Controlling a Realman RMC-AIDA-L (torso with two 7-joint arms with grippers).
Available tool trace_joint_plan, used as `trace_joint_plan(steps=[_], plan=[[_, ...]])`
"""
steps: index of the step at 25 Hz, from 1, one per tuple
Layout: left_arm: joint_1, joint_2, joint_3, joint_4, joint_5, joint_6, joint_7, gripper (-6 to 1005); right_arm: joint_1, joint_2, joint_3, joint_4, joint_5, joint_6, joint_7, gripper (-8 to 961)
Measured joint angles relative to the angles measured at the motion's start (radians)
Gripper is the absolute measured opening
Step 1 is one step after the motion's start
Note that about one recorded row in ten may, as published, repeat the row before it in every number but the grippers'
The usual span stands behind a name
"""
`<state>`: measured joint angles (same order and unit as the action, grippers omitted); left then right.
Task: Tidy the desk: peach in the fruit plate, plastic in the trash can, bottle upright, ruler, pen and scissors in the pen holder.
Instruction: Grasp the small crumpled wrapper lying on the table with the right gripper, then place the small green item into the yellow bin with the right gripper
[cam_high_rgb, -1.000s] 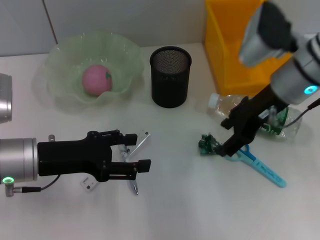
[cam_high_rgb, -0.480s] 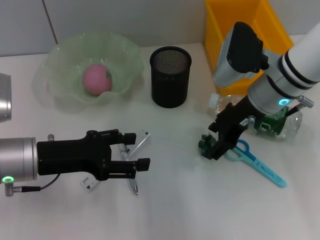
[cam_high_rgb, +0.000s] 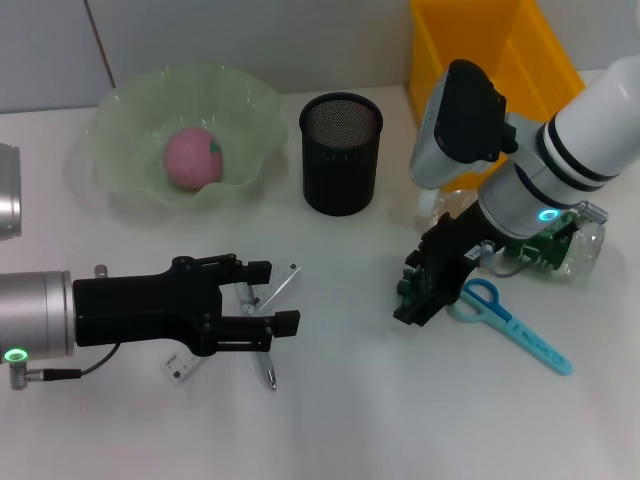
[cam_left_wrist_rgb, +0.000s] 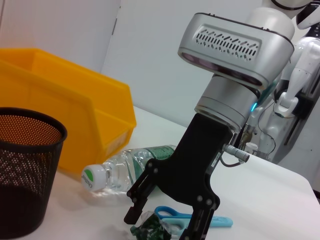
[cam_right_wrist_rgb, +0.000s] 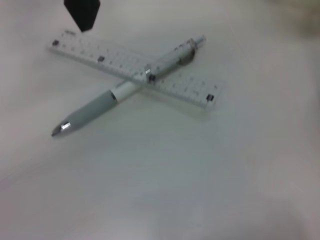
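Fingers of right gripper (cam_high_rgb: 413, 292) spread over green plastic (cam_high_rgb: 408, 284), left gripper (cam_high_rgb: 284, 298) fingers spread

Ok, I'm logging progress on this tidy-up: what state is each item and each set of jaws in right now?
peach: in the fruit plate.
bottle: lying on its side, capped.
plastic: on the desk, right gripper open around it.
scissors: flat on the desk.
pen: lying across the ruler.
pen holder: upright.
trash can: upright.
left gripper: open over pen and ruler.

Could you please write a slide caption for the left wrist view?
Right pincer open over crumpled green plastic, beside fallen bottle.
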<state>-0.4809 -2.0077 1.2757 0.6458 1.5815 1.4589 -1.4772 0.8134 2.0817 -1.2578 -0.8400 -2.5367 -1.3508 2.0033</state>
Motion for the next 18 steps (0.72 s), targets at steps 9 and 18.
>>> trace_joint_plan(steps=[9, 18], plan=[[0.003, 0.000, -0.013, 0.000, 0.000, 0.003, 0.002, 834, -0.001, 0.000, -0.003, 0.023, 0.013, 0.041, -0.005, 719], [0.000, 0.003, -0.016, 0.001, 0.000, 0.007, 0.000, 834, -0.026, -0.001, 0.013, -0.088, 0.016, -0.019, 0.050, 456]])
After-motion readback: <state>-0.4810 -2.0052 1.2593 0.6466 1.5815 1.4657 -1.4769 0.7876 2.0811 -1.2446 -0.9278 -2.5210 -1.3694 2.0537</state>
